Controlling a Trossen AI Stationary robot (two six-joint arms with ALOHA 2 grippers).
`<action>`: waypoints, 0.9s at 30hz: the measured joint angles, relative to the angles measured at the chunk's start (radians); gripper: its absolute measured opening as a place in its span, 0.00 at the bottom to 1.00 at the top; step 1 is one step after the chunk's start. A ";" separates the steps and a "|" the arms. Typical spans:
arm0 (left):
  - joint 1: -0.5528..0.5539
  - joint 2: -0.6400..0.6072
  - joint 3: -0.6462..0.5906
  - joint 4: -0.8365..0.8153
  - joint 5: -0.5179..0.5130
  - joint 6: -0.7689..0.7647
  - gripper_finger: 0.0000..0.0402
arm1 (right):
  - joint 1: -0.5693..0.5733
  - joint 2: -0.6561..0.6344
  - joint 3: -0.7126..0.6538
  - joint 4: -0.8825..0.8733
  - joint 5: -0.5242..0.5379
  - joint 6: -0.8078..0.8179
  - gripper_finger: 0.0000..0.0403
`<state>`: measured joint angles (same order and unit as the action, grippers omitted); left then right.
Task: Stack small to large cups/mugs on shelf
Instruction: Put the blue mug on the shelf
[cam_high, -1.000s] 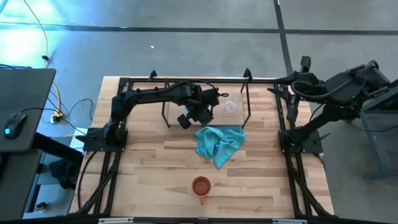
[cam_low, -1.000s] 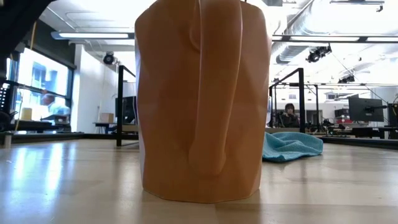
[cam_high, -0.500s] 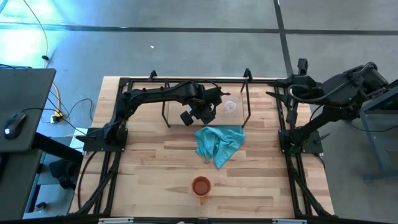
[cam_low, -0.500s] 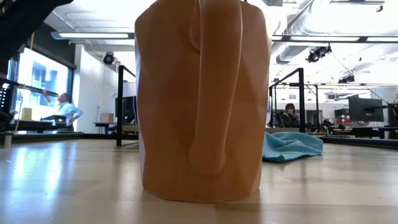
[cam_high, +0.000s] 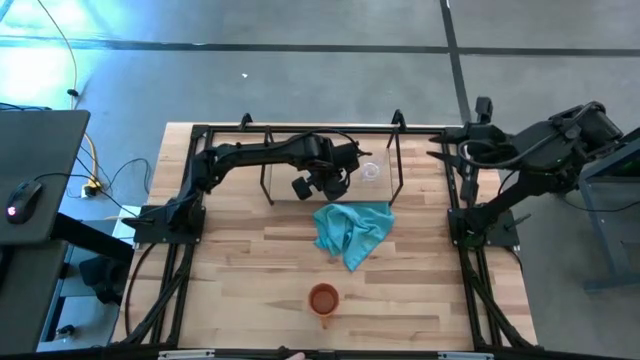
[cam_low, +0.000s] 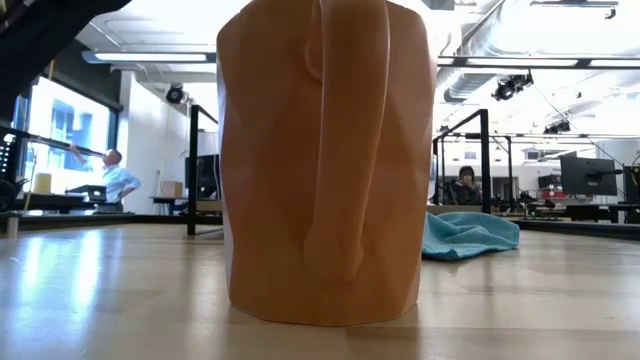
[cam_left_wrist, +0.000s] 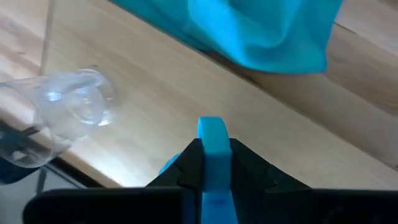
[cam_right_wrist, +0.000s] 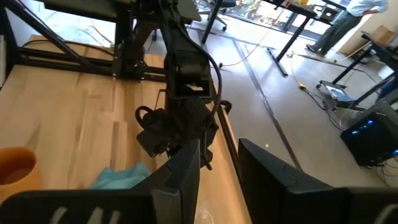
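The left gripper (cam_high: 328, 184) is over the black wire shelf (cam_high: 400, 165) near the table's far edge. It is shut on the bright blue mug (cam_left_wrist: 211, 134), whose body the gripper hides in the high view. The clear glass cup (cam_high: 371, 172) (cam_left_wrist: 68, 115) is just to its right on the shelf's wood surface. The orange-brown mug (cam_high: 323, 298) (cam_low: 325, 160) stands upright near the near edge. The right gripper (cam_right_wrist: 217, 168) is open and waits above the table's far right corner (cam_high: 470, 140). My left gripper pinches a narrow blue part of the mug (cam_left_wrist: 211, 124) between its two fingers (cam_left_wrist: 249, 168). Whether that part is the handle or the wall, I cannot tell. The rest of the mug is hidden beneath the gripper.
A crumpled teal cloth (cam_high: 351, 230) (cam_low: 470, 235) lies on the table just in front of the shelf. The black arm mounts (cam_high: 165, 215) stand along both side edges. People are at desks in the room behind.
The left gripper has crept a short way toward the table's right, closer to the glass cup, still shut on the blue mug. The glass cup, cloth and orange-brown mug have stayed put.
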<state>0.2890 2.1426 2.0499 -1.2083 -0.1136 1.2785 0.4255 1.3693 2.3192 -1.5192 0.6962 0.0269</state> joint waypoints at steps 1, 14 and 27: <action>0.000 0.004 0.000 0.001 0.000 0.000 0.10 | 0.000 0.000 0.000 0.000 -0.005 0.000 0.25; -0.003 0.011 0.000 -0.015 0.007 -0.026 0.10 | 0.000 0.011 0.000 -0.007 -0.043 0.002 0.25; 0.000 0.011 0.000 0.052 0.073 -0.237 0.10 | 0.000 0.014 0.000 -0.006 -0.046 0.034 0.25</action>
<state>0.2890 2.1536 2.0502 -1.1564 -0.0410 1.0420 0.4255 1.3834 2.3192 -1.5253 0.6501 0.0612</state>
